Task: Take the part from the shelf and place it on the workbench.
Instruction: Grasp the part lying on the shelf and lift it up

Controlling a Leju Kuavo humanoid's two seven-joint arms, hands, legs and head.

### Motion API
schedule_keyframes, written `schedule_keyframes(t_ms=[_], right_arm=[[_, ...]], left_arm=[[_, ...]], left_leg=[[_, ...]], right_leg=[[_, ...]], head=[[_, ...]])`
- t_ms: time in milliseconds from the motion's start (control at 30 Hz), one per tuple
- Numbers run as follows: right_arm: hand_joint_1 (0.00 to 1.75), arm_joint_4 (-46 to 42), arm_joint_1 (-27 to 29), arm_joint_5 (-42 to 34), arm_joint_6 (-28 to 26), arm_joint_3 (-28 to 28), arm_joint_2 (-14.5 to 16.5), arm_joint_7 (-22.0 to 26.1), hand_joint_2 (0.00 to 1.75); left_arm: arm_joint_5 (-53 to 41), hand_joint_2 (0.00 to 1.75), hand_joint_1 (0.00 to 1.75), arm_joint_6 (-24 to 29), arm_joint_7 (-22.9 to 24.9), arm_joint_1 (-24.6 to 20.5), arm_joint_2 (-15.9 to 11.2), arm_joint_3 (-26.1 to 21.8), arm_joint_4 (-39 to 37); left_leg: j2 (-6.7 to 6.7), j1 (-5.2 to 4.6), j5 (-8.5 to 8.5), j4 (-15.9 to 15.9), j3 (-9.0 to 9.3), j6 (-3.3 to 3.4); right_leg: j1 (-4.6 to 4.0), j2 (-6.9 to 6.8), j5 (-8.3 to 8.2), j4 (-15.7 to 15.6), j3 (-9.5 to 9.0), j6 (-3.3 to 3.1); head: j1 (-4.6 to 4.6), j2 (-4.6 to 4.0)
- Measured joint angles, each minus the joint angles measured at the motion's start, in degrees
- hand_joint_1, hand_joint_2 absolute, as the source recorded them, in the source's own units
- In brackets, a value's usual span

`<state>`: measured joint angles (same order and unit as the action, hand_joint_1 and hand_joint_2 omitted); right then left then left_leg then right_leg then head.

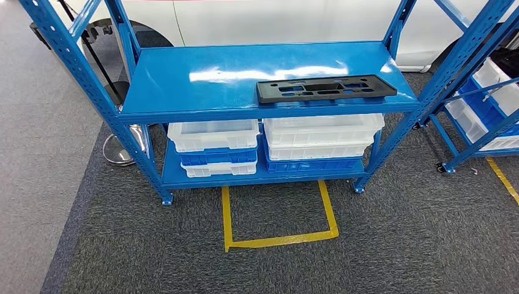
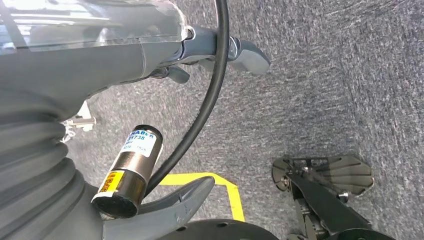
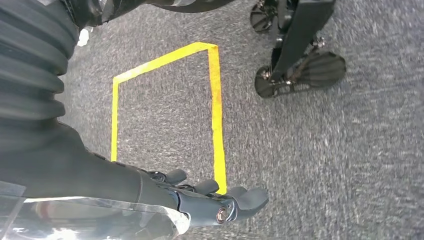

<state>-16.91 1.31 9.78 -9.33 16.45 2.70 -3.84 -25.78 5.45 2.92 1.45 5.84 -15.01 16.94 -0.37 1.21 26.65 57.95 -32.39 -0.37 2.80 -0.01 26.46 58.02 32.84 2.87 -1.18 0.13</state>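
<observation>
Left hand (image 2: pixel 220 55): fingers (image 2: pixel 247 54) stretched out loosely over grey carpet, nothing in them. A black cable (image 2: pixel 210 95) loops past the hand.

Right hand (image 3: pixel 210 202): fingers (image 3: pixel 247 197) likewise extended, slightly apart, holding nothing. It hangs above the carpet (image 3: pixel 325 150), just beside one edge of the yellow tape outline (image 3: pixel 216 110).

Part (image 1: pixel 325 88): flat black plate with cut-outs, lying flat on the upper deck of the blue shelf (image 1: pixel 202 76), toward the front-right of that deck, long side roughly parallel to the front edge. Neither hand touches it.

Lower deck of the same shelf: white bins (image 1: pixel 213 135) stacked on blue bins (image 1: pixel 312 164), two stacks side by side. Right stack sits under the part.

Floor in front of the shelf: yellow tape outline, open on the shelf side, on dark grey carpet. Lighter grey floor strip (image 1: pixel 37 153) on the left.

Second blue rack (image 1: pixel 477 92) on the right with white and blue bins. A white car body (image 1: pixel 275 18) stands behind the shelf. A round metal stand base (image 1: pixel 119 150) sits by the shelf's left leg.
</observation>
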Motion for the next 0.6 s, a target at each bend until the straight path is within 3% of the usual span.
schedule_keyframes(t_ms=[233, 367, 467, 500, 600], right_arm=[[0.00, 2.5, -2.4, 3.8, -2.6, 6.7, 1.4, 0.5, 1.75], [0.00, 3.4, -3.1, 5.2, -3.5, 8.6, 1.8, 0.9, 1.75], [0.00, 3.8, -3.3, 5.7, -3.8, 9.4, 2.0, 1.0, 1.75], [0.00, 4.0, -3.4, 5.8, -3.9, 9.5, 2.0, 0.9, 1.31], [0.00, 4.3, -3.6, 6.0, -4.3, 10.1, 2.1, 0.2, 1.31]], left_arm=[[-9.9, 1.75, 0.00, 2.1, 1.0, -2.4, 2.3, -6.2, -2.7], [-13.2, 0.00, 0.00, 2.8, 1.4, -3.1, 3.0, -8.2, -3.6], [-13.8, 0.00, 0.00, 2.9, 1.4, -3.4, 3.2, -9.0, -4.0], [-13.8, 0.00, 0.00, 2.9, 1.4, -3.5, 3.3, -9.2, -4.1], [-13.9, 0.00, 0.00, 2.9, 1.5, -3.6, 3.4, -9.5, -4.3]], left_leg=[[0.00, 0.00, 0.00, 0.0, 0.01, 0.00], [0.00, 0.00, 0.00, 0.0, 0.01, 0.00], [0.00, 0.00, 0.00, 0.0, 0.00, 0.00], [0.00, 0.00, 0.00, 0.0, 0.00, 0.00], [0.00, 0.00, 0.00, 0.0, 0.00, 0.00]], right_leg=[[0.00, 0.00, 0.00, 0.0, 0.00, 0.00], [0.00, 0.00, 0.00, 0.0, 0.00, 0.00], [0.00, 0.00, 0.00, 0.0, 0.00, 0.00], [0.00, 0.00, 0.00, 0.0, 0.00, 0.00], [0.00, 0.00, 0.00, 0.0, 0.01, 0.00]], head=[[0.00, 0.00], [-0.01, 0.00], [-0.01, 0.00], [-0.01, 0.00], [-0.01, 0.00]])
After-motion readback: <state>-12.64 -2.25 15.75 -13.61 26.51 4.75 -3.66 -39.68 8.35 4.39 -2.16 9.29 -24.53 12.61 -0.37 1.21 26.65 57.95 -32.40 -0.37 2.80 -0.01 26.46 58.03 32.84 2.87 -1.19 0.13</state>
